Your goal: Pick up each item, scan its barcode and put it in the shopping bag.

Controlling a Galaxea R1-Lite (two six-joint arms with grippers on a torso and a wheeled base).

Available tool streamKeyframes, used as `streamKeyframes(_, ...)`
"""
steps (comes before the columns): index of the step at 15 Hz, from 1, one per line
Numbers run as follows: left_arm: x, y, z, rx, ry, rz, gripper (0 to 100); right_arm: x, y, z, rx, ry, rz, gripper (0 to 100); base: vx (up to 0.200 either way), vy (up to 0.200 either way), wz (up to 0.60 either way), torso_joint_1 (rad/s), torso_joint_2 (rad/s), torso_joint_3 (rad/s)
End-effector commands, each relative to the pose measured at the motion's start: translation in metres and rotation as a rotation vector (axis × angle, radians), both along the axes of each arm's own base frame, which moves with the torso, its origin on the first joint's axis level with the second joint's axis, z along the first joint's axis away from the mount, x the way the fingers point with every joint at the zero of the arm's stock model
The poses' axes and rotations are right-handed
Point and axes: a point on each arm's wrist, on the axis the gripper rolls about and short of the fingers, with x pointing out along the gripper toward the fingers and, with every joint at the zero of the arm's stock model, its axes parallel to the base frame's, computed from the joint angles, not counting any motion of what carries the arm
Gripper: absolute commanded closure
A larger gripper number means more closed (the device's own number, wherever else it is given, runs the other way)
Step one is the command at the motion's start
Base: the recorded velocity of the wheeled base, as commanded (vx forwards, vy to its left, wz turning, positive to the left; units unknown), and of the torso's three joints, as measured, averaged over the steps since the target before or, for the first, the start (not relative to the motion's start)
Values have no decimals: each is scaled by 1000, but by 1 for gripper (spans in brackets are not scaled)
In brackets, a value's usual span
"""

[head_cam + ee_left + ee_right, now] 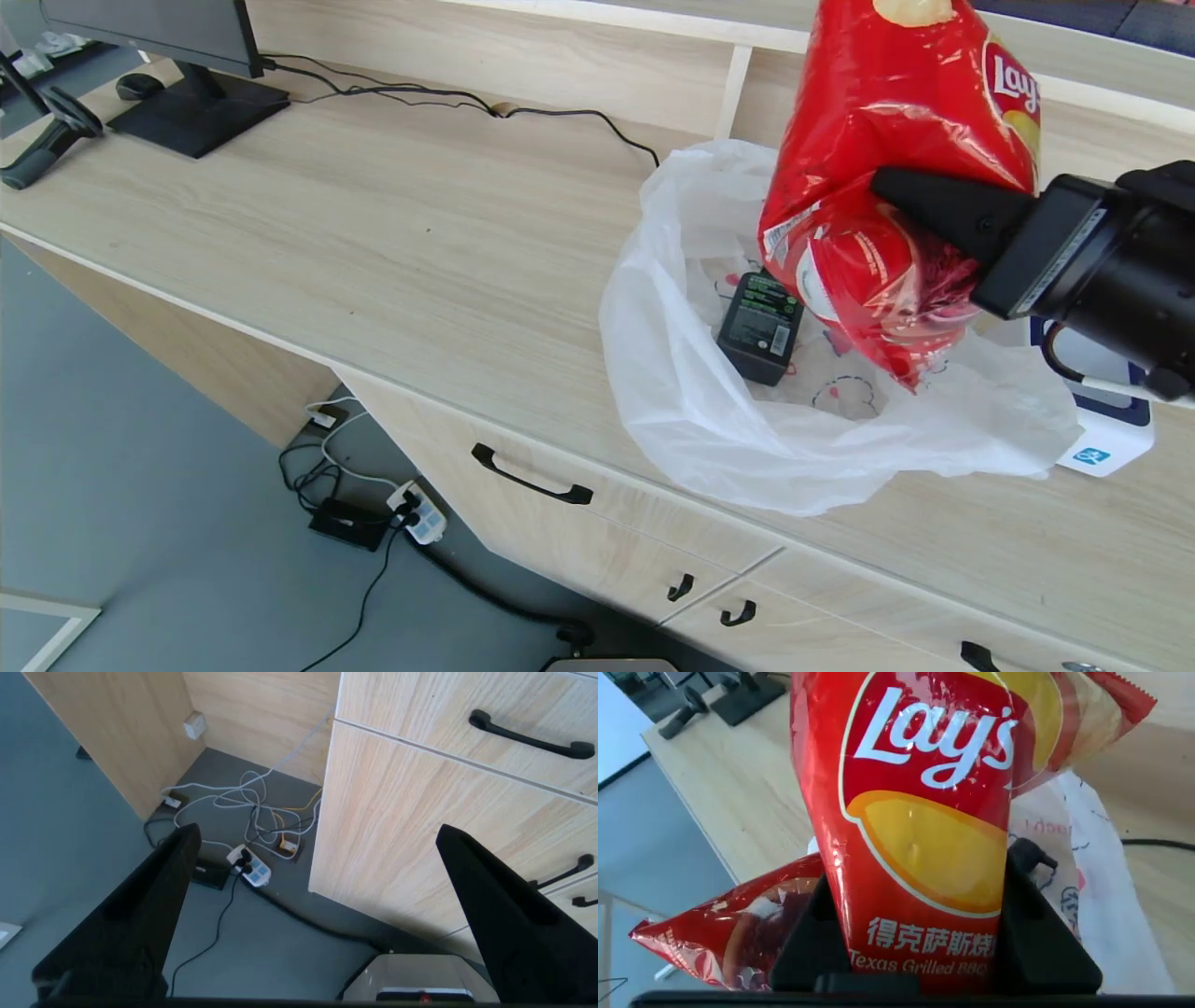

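Pale wood worktop (pixel 373 243), grey floor (pixel 140 467).
The worktop runs left to right, black-handled drawers (pixel 532 476) in its near face. A monitor stand (pixel 201 107) sits far left, perhaps a mouse (pixel 140 86) beside it; a power strip (pixel 422 511) and tangled cables (pixel 322 446) lie on the floor below.

Top of the chip bag (pixel 896 140) cut off by the head view's upper edge, its lower part covering a corner of the dark box (pixel 761 327), white box (pixel 1106 439) half hidden behind the shopping bag (pixel 709 420), monitor (pixel 149 23) cropped at top.
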Motion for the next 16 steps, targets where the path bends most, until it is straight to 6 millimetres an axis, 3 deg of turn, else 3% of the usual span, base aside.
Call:
streamKeyframes(1,0,0,0,0,-1,0,0,-1,10,-5,23,36,15,100,0,0,0,0,0,0)
streamKeyframes(7,0,0,0,6,-3,0,0,29,14,-27,-7,120,-59,100,0,0,0,0,0,0)
streamKeyframes(10,0,0,0,8,-4,0,0,46,-6,-24,-102,70,-131,100,0,0,0,0,0,0)
streamKeyframes(12,0,0,0,13,-3,0,0,48,-20,-24,-196,21,-104,100,0,0,0,0,0,0)
streamKeyframes(16,0,0,0,13,-3,0,0,50,-24,-36,-343,-8,-56,100,0,0,0,0,0,0)
